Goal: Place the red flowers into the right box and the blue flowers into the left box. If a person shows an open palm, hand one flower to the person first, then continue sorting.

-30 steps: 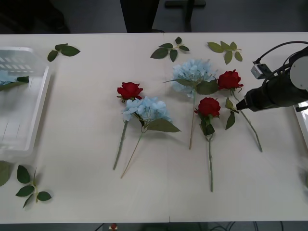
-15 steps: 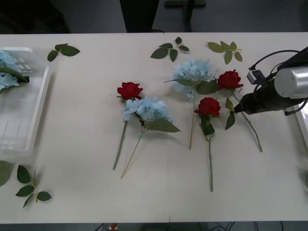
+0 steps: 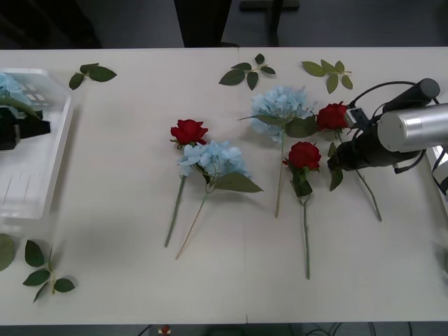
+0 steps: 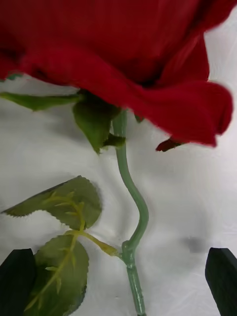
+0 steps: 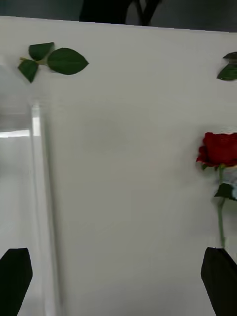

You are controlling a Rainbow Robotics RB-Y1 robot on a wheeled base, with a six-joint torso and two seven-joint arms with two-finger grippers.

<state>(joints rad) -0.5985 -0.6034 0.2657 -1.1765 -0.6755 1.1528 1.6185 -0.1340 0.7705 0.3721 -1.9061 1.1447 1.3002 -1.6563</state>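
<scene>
Right gripper (image 3: 333,162) down low by the far-right red rose (image 3: 333,115) — fingers (image 4: 221,279) wide apart, one each side of the green stem (image 4: 132,197), not touching it. Red head just past the fingers, flat on the table (image 3: 126,210). Left gripper (image 5: 118,281) open too, over the left box (image 3: 42,189) rim — blue flower (image 3: 10,87) inside.

Right claw (image 3: 330,165) straddles rose stem (image 4: 132,207); leaf (image 4: 59,269) crowds one finger.

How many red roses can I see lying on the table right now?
3. One red rose lies mid-table, another right of centre, and the third beside the right gripper. More may be hidden outside the view.
</scene>
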